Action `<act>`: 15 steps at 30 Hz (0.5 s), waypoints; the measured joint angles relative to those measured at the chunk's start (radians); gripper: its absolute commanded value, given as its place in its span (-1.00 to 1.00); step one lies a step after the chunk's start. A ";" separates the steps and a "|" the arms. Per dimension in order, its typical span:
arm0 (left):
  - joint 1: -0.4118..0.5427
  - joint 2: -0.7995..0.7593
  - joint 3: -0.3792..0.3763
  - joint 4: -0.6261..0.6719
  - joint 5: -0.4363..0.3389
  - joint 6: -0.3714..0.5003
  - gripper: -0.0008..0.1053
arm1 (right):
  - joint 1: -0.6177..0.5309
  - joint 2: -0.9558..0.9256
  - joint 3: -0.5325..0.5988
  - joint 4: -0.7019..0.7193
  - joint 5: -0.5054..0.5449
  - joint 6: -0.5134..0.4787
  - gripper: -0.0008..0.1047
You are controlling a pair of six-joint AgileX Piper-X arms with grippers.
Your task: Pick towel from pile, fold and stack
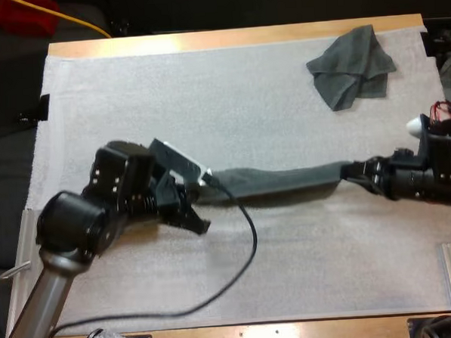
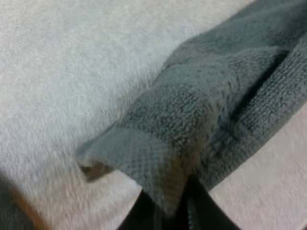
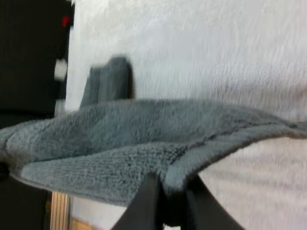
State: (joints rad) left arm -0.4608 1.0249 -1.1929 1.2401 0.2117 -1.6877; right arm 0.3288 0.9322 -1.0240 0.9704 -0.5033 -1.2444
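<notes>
Grey-green, taut, seen from the high view: towel [image 1: 279, 181] strung across mid-mat, left end pinched by left gripper [image 1: 205, 185], right end by right gripper [image 1: 346, 170]; probably stretched to flatten it for folding. Crumpled towel [image 1: 352, 68] at far right of mat [image 1: 206, 87], well apart.

Left wrist view: clamped on a bunched corner.

Right wrist view: pinching the hem, cloth sagging beyond.

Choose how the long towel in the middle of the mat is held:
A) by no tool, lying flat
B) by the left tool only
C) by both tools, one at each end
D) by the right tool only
C: the towel stretches between the left tool and the right tool, and each is shut on one end.
</notes>
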 measured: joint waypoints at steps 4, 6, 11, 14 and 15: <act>-0.079 -0.043 0.000 0.069 -0.060 -0.026 -0.98 | 0.094 -0.045 0.000 0.047 0.047 0.000 -0.97; -0.119 -0.057 0.000 0.103 -0.094 -0.037 -0.98 | 0.144 -0.066 0.000 0.072 0.082 0.006 -0.97; -0.211 -0.079 0.000 0.190 -0.143 -0.083 -0.98 | 0.276 -0.112 0.000 0.128 0.169 0.060 -0.97; -0.276 -0.082 0.000 0.236 -0.179 -0.110 -0.98 | 0.347 -0.141 0.000 0.150 0.214 0.106 -0.97; -0.295 -0.082 0.000 0.249 -0.193 -0.120 -0.98 | 0.369 -0.150 0.000 0.162 0.223 0.118 -0.97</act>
State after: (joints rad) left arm -0.7557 0.9433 -1.1929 1.4887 0.0183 -1.8075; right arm 0.6983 0.7823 -1.0240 1.1321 -0.2801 -1.1264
